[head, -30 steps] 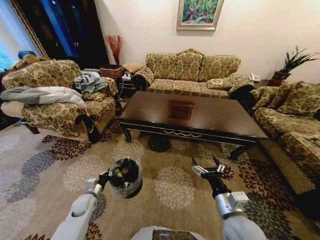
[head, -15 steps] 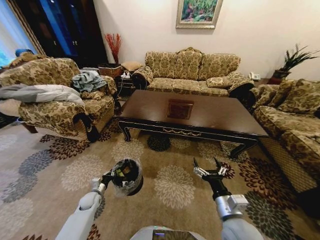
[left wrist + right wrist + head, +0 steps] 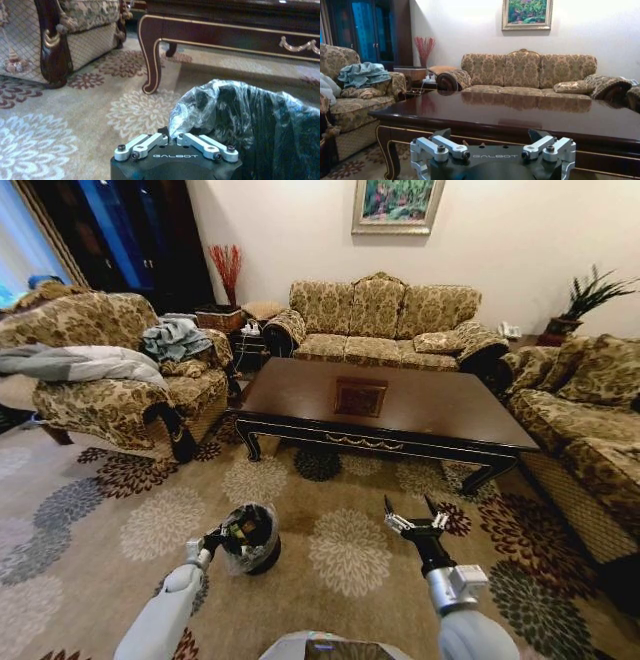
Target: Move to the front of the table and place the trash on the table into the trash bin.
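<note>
Nearest the robot, the left tool (image 3: pixel 208 542) pinched the bag-lined rim of the trash bin (image 3: pixel 250 537), which sat on the flowered carpet (image 3: pixel 350 555). The right tool (image 3: pixel 412 515) hovered beside it, fingers spread wide. Beyond both stood the dark glossy worktop (image 3: pixel 420 415).

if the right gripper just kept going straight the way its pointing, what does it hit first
Most likely the near edge of the table. The open right gripper points level at its front rim, with only carpet between them; depth is hard to judge.
</note>
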Robot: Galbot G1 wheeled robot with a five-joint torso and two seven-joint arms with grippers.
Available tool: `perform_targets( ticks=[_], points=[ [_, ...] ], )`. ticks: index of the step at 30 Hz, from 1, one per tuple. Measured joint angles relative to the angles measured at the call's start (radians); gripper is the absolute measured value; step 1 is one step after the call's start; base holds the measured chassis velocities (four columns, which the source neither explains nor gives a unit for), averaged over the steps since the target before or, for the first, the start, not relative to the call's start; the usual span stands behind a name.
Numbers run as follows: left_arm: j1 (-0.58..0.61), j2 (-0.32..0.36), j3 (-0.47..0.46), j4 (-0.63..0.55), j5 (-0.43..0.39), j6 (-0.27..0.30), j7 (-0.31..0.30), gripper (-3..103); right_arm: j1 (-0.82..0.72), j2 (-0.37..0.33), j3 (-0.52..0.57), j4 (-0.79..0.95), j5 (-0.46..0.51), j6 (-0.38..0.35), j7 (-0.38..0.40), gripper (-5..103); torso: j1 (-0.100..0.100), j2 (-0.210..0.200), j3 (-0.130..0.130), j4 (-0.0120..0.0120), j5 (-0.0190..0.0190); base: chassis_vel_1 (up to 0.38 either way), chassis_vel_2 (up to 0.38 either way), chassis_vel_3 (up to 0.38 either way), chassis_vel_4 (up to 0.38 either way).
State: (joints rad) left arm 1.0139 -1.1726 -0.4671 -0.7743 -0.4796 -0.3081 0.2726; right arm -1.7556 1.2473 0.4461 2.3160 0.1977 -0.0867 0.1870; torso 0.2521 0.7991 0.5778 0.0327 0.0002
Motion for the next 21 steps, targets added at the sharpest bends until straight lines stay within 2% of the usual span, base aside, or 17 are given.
perform_targets(
  ticks=[1, 4, 11, 21],
  points=[
    [-0.017, -0.007, 0.001, 0.024, 0.008, -0.017, 0.001, 3, -0.003, -0.001, 0.000, 0.001, 0.000, 0.001, 0.000, 100, -0.003, -0.007, -0.004, -0.0003, -0.0002, 0.000, 0.000, 0.000, 0.000],
    [-0.027, -0.016, 0.001, 0.039, 0.029, -0.013, -0.001, 3, -0.005, -0.005, 0.000, 0.009, 0.000, 0.001, 0.002, 100, -0.007, -0.018, -0.011, -0.0004, -0.0003, 0.000, 0.000, 0.000, 0.000],
    [-0.022, -0.025, -0.011, 0.038, 0.127, 0.079, -0.062, 3, -0.008, -0.007, 0.004, 0.017, 0.002, 0.011, 0.006, 100, -0.022, -0.052, -0.030, 0.0000, -0.0002, 0.000, 0.000, 0.000, 0.000],
    [-0.016, -0.007, -0.013, 0.033, 0.135, 0.103, -0.078, 3, 0.007, -0.004, 0.001, -0.001, 0.001, 0.018, 0.006, 100, -0.039, -0.092, -0.054, -0.0001, -0.0003, 0.000, 0.000, 0.000, 0.000]
  ],
)
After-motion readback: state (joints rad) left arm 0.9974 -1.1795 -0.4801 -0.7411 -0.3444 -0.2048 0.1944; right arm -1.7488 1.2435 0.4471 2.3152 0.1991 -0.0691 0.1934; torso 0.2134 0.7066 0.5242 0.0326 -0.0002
